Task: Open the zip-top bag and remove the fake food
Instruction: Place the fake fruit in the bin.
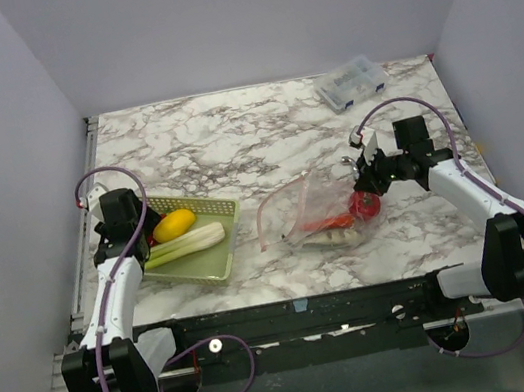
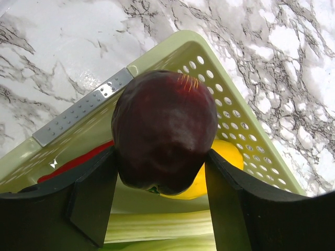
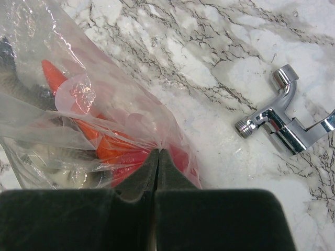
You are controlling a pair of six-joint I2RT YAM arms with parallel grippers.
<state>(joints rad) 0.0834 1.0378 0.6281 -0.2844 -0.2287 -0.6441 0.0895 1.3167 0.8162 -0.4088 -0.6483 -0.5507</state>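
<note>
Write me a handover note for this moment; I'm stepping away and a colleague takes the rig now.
Left gripper: closed on the dark maroon ball, held over the green basket.
Right gripper: shut, pinching the plastic of the zip-top bag.
In the basket: yellow piece, pale green stalk, red chili.
In the bag, lying on the table: red round fruit, orange carrot, and something pale I cannot identify.
Done: the bag looks open; three foods are out and a fourth is in hand.
Left: release the ball, then remove the rest.
</note>
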